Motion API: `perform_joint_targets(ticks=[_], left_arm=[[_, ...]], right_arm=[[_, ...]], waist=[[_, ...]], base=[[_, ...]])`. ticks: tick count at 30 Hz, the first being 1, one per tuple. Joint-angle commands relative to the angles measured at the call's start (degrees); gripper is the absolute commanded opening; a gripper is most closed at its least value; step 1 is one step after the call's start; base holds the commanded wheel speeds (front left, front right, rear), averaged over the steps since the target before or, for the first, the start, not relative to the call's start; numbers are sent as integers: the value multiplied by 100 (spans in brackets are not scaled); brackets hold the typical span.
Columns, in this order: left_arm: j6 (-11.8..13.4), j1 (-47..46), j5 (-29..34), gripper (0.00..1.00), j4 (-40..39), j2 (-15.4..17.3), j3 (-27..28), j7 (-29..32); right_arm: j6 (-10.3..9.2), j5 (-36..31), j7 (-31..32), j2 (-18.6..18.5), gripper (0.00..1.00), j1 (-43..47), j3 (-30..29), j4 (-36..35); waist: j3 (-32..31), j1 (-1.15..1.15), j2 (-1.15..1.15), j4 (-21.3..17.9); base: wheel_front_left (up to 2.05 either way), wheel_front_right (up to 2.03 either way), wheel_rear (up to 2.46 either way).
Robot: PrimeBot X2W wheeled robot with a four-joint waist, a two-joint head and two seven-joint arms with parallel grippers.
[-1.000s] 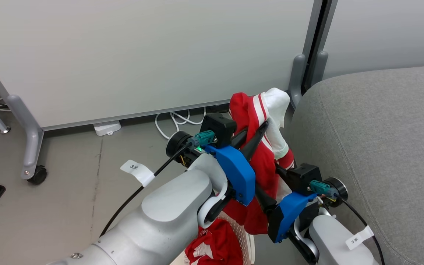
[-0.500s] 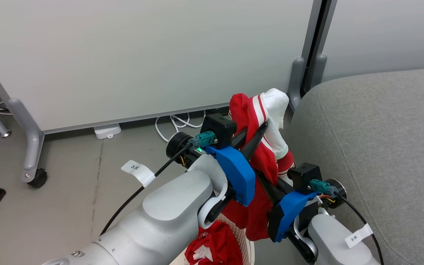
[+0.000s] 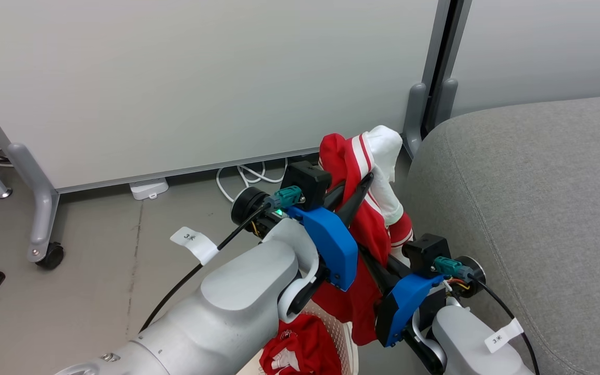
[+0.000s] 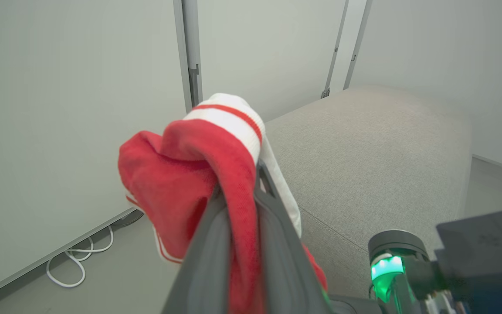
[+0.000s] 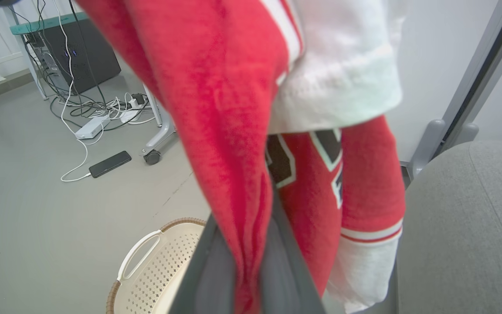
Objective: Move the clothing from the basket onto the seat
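Head view: my left gripper [image 3: 360,181] and right gripper [image 5: 245,231] both pinch the red white-striped garment [image 3: 334,153]; grey fabric sofa cushion [image 3: 539,182] right of them, cream perforated plastic basket [image 5: 164,253] below.

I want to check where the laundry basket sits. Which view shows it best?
The right wrist view: the basket shows its handle, perforated wall and brown rim. The head view gives a sliver of its wall beside red clothing.

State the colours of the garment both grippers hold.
Red, with white stripes, white lining and black lettering; the garment shows best in the right wrist view.
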Motion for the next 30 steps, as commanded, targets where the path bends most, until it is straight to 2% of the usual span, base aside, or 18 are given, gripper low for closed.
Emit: perform_joint_targets(ticks=[1, 2, 3, 4, 6, 7, 8, 21, 24, 30], left_arm=[[12, -105, 0, 0, 21, 5, -10, -49], [18, -116, 2, 0, 39, 5, -19, -50], [23, -123, 3, 27, 50, 5, -27, -57], [24, -125, 1, 38, 57, 5, -33, -63], [22, -127, -3, 50, 72, 5, -49, -65], [24, -130, -7, 72, 79, 5, -59, -64], [26, -132, -9, 100, 86, 5, -69, -66], [134, -35, -39, 100, 114, 6, 104, -274], [162, 77, 72, 100, 137, 16, 238, -310], [163, 428, 699, 100, -242, 261, 755, -317]], right_arm=[[3, 23, -25, -14, 0, -63, 22, 31], [3, 26, -29, -14, 0, -73, 31, 40], [3, 33, -29, -14, 0, -80, 39, 50], [3, 38, -31, -14, 0, -88, 47, 60], [3, 38, -28, -14, 0, -105, 58, 76], [3, 36, -32, -14, 0, -111, 61, 80], [3, 46, -36, -14, 0, -114, 66, 76], [3, 7, -71, -14, 0, -166, 30, 94], [3, -19, -76, -14, 0, -190, 22, 70], [3, -225, -80, -13, 0, -229, -184, 63]], waist=[[0, 0, 0, -2], [0, 0, 0, -3], [-2, 0, 0, -2], [-4, 0, 0, -2], [-5, 0, 0, -3], [-6, 0, 0, -2], [-6, 0, 0, -2], [30, 0, 0, 26], [47, 0, 0, 32], [101, 0, 0, 90]], base=[[0, 0, 0], [0, 0, 0], [0, 0, 0], [0, 0, 0], [0, 0, 0], [0, 0, 0], [0, 0, 0], [0, 0, 0], [0, 0, 0], [0, 0, 0]])
